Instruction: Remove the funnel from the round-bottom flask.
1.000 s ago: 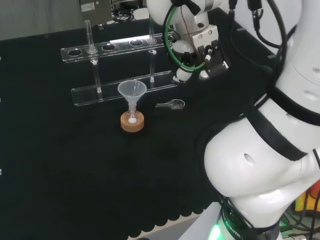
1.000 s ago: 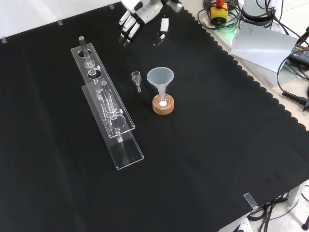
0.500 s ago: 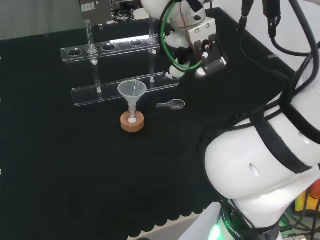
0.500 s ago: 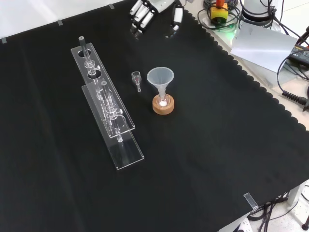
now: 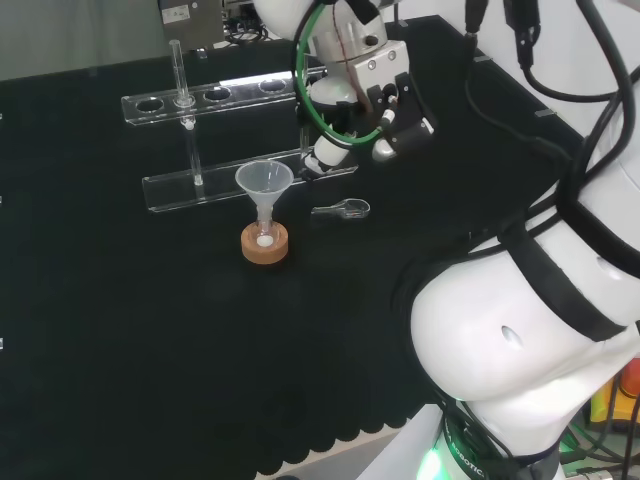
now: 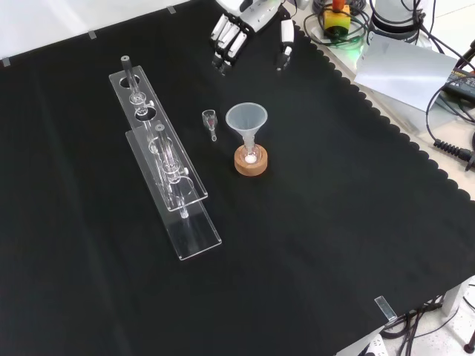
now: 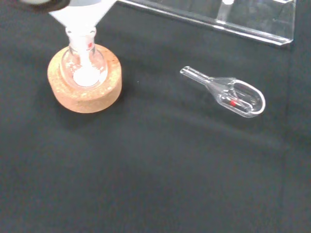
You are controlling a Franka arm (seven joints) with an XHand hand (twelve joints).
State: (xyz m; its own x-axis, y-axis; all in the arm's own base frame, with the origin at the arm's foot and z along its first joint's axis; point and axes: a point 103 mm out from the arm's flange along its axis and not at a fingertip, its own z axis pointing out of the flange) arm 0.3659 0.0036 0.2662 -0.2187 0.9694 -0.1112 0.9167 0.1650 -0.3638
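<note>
The hand hangs with fingers spread and empty near the cloth's far edge in the front view, well apart from the funnel. The funnel sits in the round-bottom flask on its cork ring mid-cloth. This looks like the approach; next, descend and pinch the small glass flask lying beside the funnel.

Funnel in flask on cork ring.
</note>
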